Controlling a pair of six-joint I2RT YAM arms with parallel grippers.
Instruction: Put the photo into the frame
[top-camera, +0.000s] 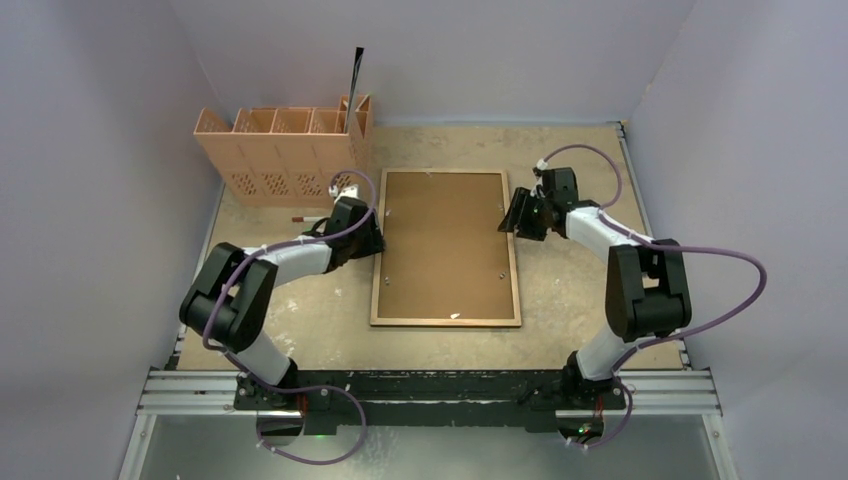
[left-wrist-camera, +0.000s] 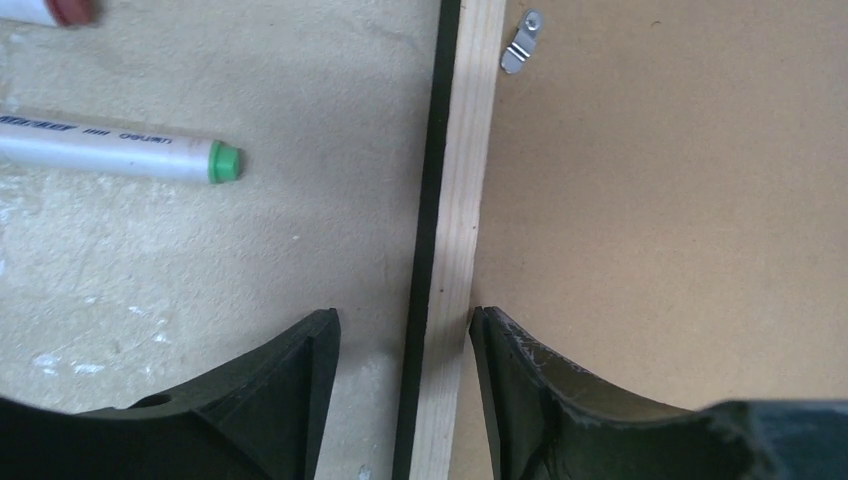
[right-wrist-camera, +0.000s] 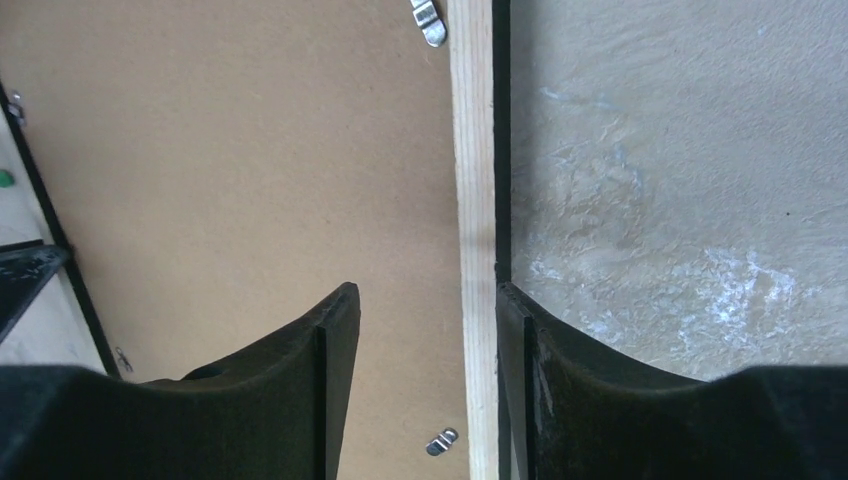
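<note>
Wood-backed frame (top-camera: 446, 322) lies face down; left gripper (left-wrist-camera: 402, 330) and right gripper (right-wrist-camera: 428, 300) straddle its side rails, jaws apart, holding nothing. Close both evenly. Photo (top-camera: 356, 75) perhaps stands beyond its far-left corner.

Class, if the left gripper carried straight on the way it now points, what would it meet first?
The left gripper straddles the wooden side rail of the frame, so most likely that rail first, though depth is unclear.

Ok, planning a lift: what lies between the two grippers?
The frame, back up, filled by the backing board; the left gripper and right gripper straddle its side rails. Top external view.
</note>
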